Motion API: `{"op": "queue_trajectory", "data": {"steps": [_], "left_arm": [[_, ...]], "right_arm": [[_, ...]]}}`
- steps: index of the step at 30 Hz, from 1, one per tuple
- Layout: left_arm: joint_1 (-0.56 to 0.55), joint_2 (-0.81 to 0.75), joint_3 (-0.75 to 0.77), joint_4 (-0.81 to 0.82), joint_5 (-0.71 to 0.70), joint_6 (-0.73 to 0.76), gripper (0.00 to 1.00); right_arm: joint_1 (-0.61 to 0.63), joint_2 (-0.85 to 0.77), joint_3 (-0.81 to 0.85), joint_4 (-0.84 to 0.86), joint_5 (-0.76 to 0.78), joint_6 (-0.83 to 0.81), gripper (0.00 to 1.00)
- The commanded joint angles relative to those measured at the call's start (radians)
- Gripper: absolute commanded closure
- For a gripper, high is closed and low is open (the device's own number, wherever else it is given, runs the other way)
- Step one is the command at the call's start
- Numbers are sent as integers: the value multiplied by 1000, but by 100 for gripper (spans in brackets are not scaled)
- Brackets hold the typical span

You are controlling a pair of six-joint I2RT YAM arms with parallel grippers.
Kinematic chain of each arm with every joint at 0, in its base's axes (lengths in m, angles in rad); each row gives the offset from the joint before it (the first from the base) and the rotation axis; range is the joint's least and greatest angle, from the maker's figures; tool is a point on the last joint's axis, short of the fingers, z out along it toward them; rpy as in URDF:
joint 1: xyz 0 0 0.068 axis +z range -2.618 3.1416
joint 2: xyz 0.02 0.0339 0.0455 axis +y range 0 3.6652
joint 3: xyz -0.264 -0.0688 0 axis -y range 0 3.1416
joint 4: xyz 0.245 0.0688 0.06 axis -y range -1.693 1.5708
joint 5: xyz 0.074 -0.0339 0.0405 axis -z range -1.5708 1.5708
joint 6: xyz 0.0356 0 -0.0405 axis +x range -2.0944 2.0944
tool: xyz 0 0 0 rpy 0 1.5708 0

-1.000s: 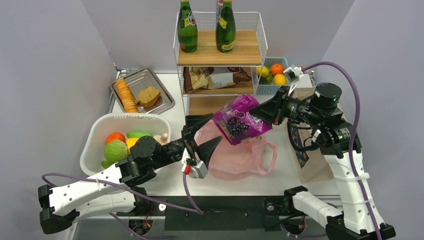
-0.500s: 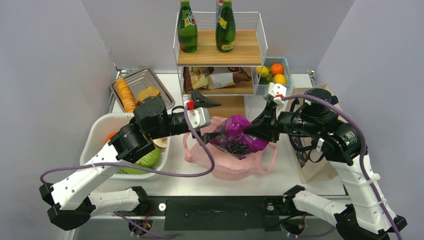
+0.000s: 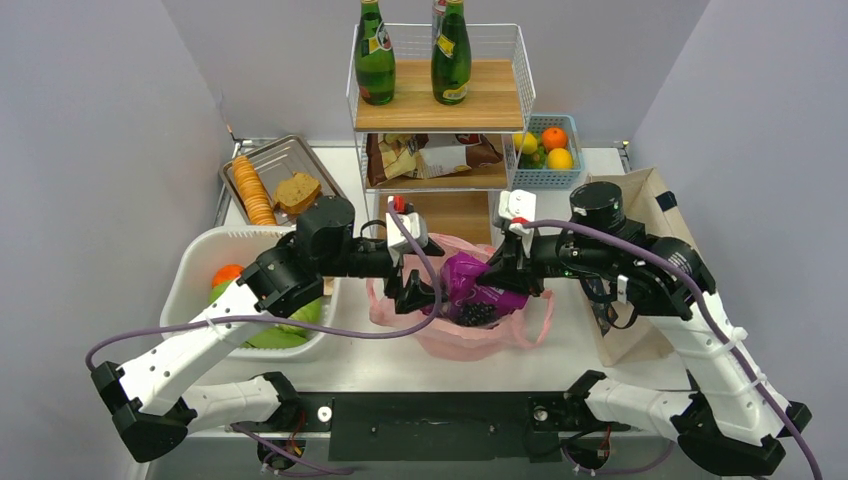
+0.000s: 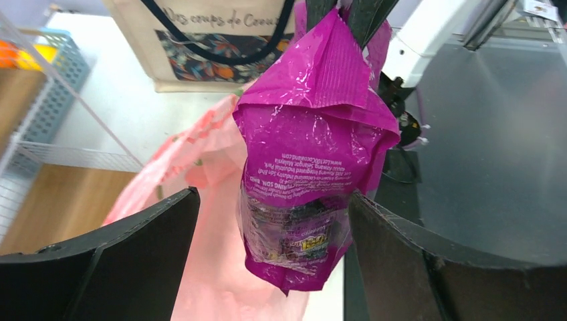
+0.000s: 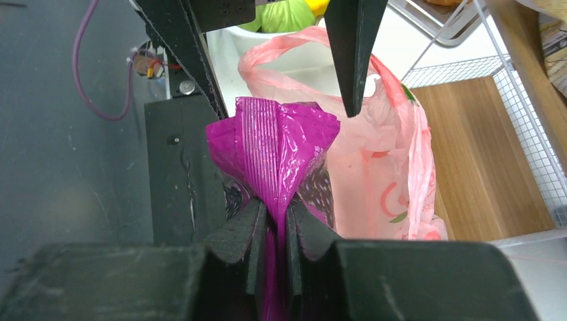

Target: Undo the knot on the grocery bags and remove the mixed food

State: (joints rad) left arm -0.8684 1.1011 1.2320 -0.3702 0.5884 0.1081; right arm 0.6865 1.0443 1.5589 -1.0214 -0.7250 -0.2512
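Two grippers of mine meet over the pink grocery bag (image 3: 470,338) at the centre of the top view. At far left sits the white tub (image 3: 190,290), with produce (image 3: 228,273) in it. Next, my left gripper (image 4: 274,200) stands wide open, its fingers (image 4: 100,254) on either side of the purple snack packet (image 3: 478,285), holding nothing. To its right, my right gripper (image 5: 275,215) is pinched tight on the packet's crimped top, dangling it above the bag. I judge this a handover. Next, the left must close on the packet's body, and then the right lets go.
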Motion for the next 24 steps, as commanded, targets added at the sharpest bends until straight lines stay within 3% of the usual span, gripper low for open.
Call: {"op": "queue_trajectory", "data": {"steps": [1,4,8,11,16,18,20,24], "left_arm": [[-3,-31,-51,10,103,-41,19],[-3,-56,-53,-69,121,98,19],[-3,-62,-44,-128,148,166,19],[-3,-58,-65,-64,133,133,19],[-3,-54,-124,119,-26,-11,22],[-3,-47,-128,148,-70,-60,33],[-3,-45,-134,173,-98,-96,52],[6,-74,-151,177,-108,-134,99]], "right_arm": [[29,14,93,112,30,-70,100],[32,16,99,102,51,-108,100],[36,28,103,100,58,-126,100],[62,46,115,102,62,-125,100],[95,48,115,107,66,-119,100],[102,41,100,111,68,-114,100],[106,36,85,119,74,-117,100],[107,31,76,132,105,-116,100]]}}
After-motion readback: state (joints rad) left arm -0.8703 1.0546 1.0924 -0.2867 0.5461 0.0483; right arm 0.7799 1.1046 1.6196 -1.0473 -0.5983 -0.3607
